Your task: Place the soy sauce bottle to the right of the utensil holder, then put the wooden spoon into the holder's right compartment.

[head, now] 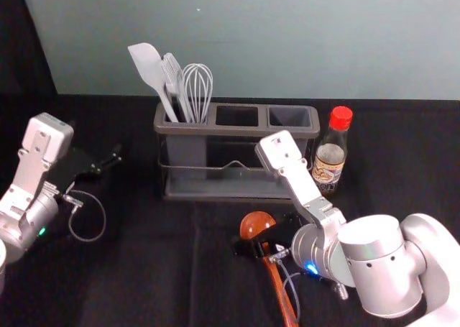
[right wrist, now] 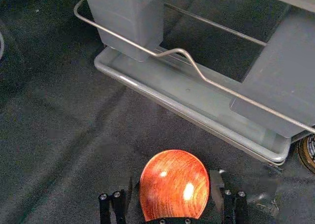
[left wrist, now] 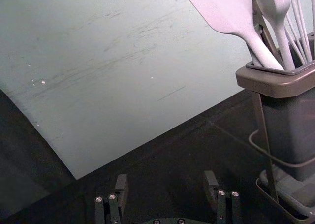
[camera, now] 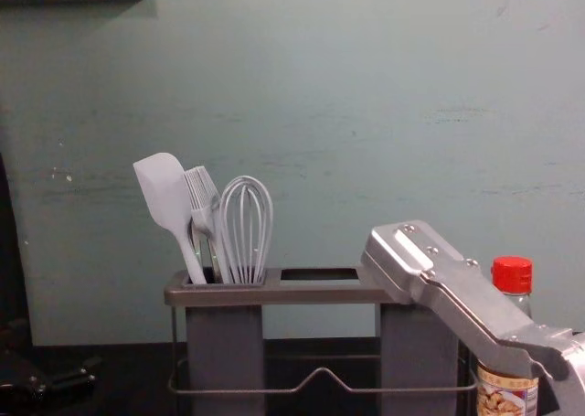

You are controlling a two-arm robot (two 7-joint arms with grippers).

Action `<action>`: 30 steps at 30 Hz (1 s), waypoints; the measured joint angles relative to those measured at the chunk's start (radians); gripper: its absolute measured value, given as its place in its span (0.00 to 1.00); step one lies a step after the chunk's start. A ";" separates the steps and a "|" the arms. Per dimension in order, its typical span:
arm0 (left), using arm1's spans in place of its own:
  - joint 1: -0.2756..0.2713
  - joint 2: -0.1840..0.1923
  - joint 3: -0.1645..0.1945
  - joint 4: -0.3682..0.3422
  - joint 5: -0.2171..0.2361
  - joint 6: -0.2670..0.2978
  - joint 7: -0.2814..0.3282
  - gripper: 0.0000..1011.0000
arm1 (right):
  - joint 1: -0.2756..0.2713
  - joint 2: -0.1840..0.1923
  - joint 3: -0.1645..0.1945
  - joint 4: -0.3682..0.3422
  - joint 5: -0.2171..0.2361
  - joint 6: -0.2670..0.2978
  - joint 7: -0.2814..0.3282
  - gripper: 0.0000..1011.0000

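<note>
The right arm reaches in from the right edge of the head view, its rounded forearm low and its wrist bent inward toward the middle of the surface (head: 151, 277). From the wrist, a silver bracket (head: 302, 183) slants up and away from the robot, overlapping the holder's right part in this view; in the chest view it slopes down from there toward the right edge, across part of the bottle.

The right gripper (head: 257, 235) is low in front of the utensil holder (head: 233, 195), at the bowl end of the wooden spoon (head: 279, 287). Its fingers (right wrist: 216, 187) stand well apart, one on each side of the bowl; whether either touches the wood I cannot tell. The spoon lies with its bowl toward the holder and its handle running back toward the robot.

The soy sauce bottle (head: 330, 158) stands upright just beside the holder, on its right.

The left arm is parked at the left, its gripper (head: 108, 162) turned inward, well apart from the holder, with its fingers (left wrist: 121, 189) spread wide around nothing.
</note>
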 joint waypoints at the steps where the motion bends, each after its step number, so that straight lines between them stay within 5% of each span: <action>1: 0.000 0.000 0.000 0.000 0.000 0.000 0.000 0.99 | -0.001 -0.001 0.001 0.000 -0.003 0.000 0.003 0.99; 18: 0.000 0.000 0.000 0.000 0.000 0.000 0.000 0.99 | -0.005 -0.009 0.020 0.014 -0.030 -0.013 0.036 0.99; 30: 0.000 0.000 0.000 0.000 0.000 0.000 0.000 0.99 | -0.006 -0.018 0.025 0.025 -0.055 -0.019 0.052 0.83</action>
